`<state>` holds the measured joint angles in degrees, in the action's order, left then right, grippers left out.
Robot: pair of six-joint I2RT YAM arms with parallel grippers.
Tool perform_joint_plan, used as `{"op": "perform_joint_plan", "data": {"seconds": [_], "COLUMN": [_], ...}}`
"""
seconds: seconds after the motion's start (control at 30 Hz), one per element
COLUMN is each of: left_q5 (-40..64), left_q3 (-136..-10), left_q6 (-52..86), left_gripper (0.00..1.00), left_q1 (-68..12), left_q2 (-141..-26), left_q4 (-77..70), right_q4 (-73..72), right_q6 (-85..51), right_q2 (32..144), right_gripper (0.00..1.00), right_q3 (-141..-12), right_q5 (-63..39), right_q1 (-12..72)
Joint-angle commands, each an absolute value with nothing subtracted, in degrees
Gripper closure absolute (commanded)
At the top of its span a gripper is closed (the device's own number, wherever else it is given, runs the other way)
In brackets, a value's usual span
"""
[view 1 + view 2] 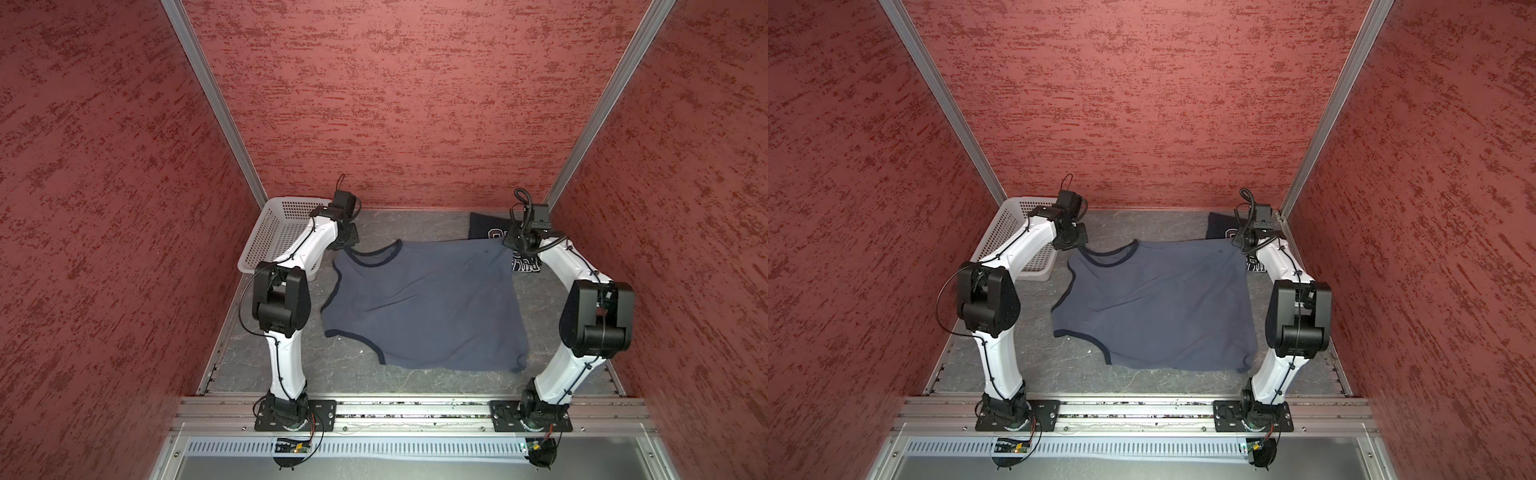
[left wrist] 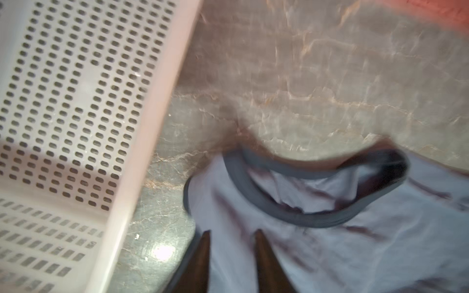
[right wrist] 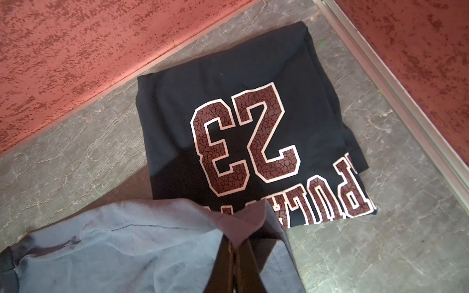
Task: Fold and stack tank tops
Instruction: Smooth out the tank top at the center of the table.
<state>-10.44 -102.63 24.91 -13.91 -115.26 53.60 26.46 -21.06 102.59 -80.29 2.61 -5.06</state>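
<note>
Right fingers [image 3: 234, 256] clamping corner of grey top [image 1: 424, 303]; I'm seeing left fingers [image 2: 260, 247] hovering parted above it; navy top [image 3: 228, 101] lying folded.

Both top views sit high behind the arm bases [image 1: 295, 411], angled down, sharing the whole table [image 1: 353, 374]. Wrist views are close, oblique; each catches the grey top [image 2: 355, 253] [image 3: 127, 241].

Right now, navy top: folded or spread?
Folded. The navy tank top lies as a compact rectangle, layered edges showing along one side.

Right fingers [image 3: 220, 266] pinch a corner of the blue-grey top [image 3: 114, 253], overlapping the folded navy top [image 3: 228, 83].
</note>
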Motion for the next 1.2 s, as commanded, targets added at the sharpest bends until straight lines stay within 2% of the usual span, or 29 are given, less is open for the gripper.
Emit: {"op": "perform_joint_plan", "data": {"seconds": [0.0, 0.13, 0.23, 0.33, 0.5, 0.83, 0.97, 1.17], "left_q5": [-12.13, -11.93, -6.86, 1.56, 6.3, 4.12, 3.35, 4.67], "left_q3": [-102.88, -103.22, -103.27, -105.16, -113.25, -130.71, -132.94, -134.55], "left_q6": [25.58, 21.87, 17.62, 15.41, 14.52, 15.17, 15.27, 15.64], "left_gripper": [0.55, 0.46, 0.42, 0.42, 0.42, 0.42, 0.52, 0.8], "left_q1": [-14.86, -17.66, -20.58, -22.89, -25.88, -26.16, -26.02, -25.27], "left_q2": [-114.62, -112.8, -113.3, -117.43, -127.71, -143.23, -145.3, -146.76], "left_q4": [55.15, 53.89, 50.81, 47.86, 45.01, 45.93, 45.41, 44.35], "right_q4": [27.98, 29.4, 30.48, 30.47, 30.3, 28.16, 27.86, 27.84], "right_q6": [-21.71, -21.21, -21.18, -21.42, -21.62, -22.05, -21.92, -21.93], "right_q2": [104.01, 105.95, 107.78, 109.13, 109.46, 109.3, 109.43, 109.5], "right_gripper": [1.0, 0.93, 0.92, 0.95, 0.96, 0.97, 0.98, 0.99], "right_q3": [-83.32, -86.47, -88.89, -89.94, -90.15, -87.05, -86.32, -86.23], "right_q5": [3.31, 3.6, 3.38, 2.4, 1.77, -0.79, -0.92, -0.97], "right_q1": [-5.72, -5.83, -5.92, -5.91, -5.94, -5.95, -5.89, -5.89]}}
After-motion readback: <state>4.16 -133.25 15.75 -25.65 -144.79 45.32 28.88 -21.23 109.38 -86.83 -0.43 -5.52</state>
